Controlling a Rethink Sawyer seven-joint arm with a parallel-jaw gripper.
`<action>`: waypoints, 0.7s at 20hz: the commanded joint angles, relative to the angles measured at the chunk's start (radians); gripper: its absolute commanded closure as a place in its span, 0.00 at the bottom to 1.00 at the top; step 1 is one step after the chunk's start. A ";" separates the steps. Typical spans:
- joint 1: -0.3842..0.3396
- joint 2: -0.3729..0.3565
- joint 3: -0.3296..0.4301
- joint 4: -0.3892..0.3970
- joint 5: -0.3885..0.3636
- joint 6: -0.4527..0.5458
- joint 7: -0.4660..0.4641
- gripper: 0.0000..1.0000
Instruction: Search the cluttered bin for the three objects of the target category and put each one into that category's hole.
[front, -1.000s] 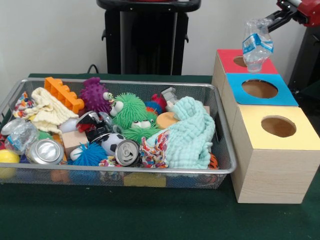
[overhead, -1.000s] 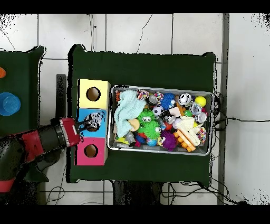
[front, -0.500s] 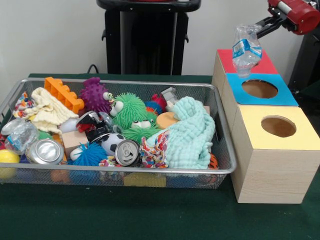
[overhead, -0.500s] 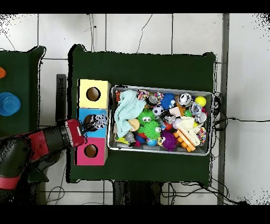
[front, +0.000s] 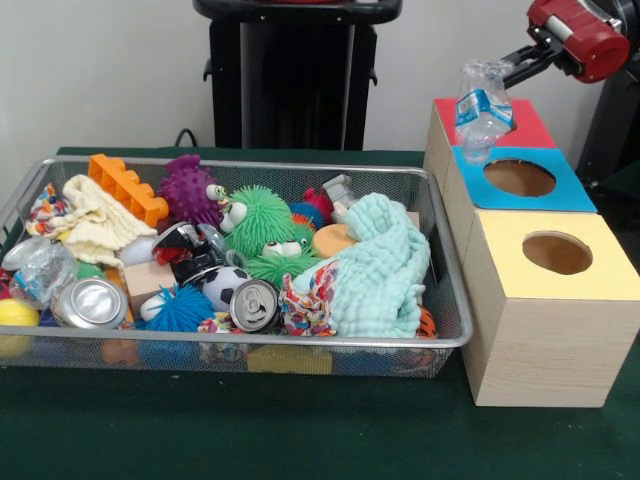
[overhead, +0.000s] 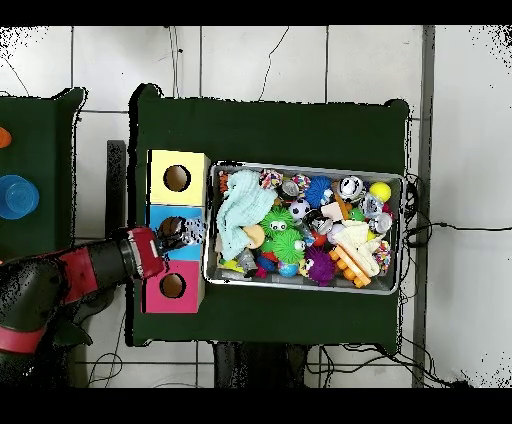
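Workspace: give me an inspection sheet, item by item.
Surface: green cloth table, bare in front of the bin.
Job's things: crushed plastic bottle held above the blue box, next to the red box; yellow box nearest the camera.
Clutter: wire bin packed with two cans, green furry toys, mint cloth, orange brick.
Grippers: gripper shut on the bottle.
Cables: black cable on the floor beside the table.
Surroundings: tiled floor; blue cup on a side table.

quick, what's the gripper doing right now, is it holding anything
Gripper: shut on the crushed plastic bottle, holding it in the air above the blue box.
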 joint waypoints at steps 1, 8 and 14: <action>-0.020 0.054 0.084 -0.089 0.075 0.120 0.256 1.00; -0.025 0.043 0.081 -0.117 0.109 0.158 0.263 1.00; -0.035 0.035 0.083 -0.153 0.150 0.198 0.281 1.00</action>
